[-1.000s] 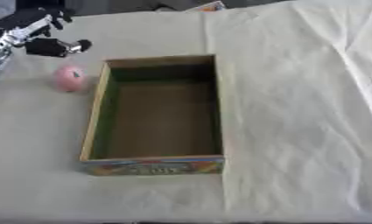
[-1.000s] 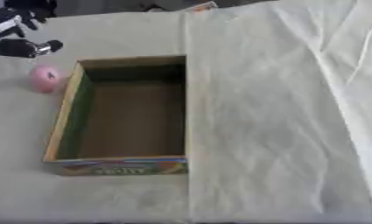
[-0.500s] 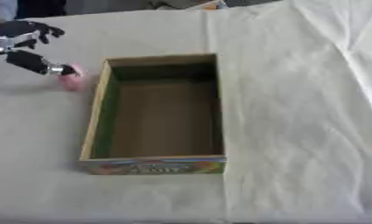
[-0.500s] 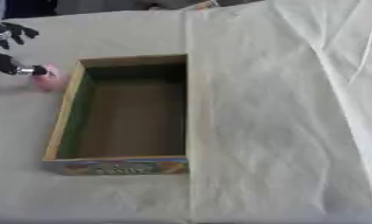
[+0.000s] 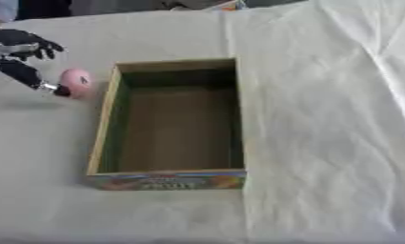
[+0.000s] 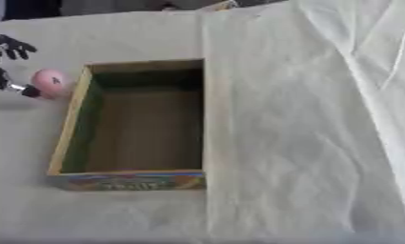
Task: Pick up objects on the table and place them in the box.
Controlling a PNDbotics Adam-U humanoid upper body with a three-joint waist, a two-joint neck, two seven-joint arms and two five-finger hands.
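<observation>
A small pink round object (image 5: pixel 75 78) lies on the cloth just left of the open cardboard box (image 5: pixel 103 128), near its far left corner. My left hand (image 5: pixel 20 52) hovers at the far left. Its fingers are spread and its thumb tip reaches down beside the pink object on its left side. I cannot tell whether the thumb touches it. The box is empty, with a brown floor, green inner walls and a colourful printed front. My right hand shows in neither view.
A cream cloth (image 5: pixel 322 119) covers the table, with folds and creases on the right half. A small coloured item (image 5: pixel 226 5) peeks in at the far edge.
My left hand has come down and leftward, from above the pink object to beside it at its left. The pink object stays by the box.
</observation>
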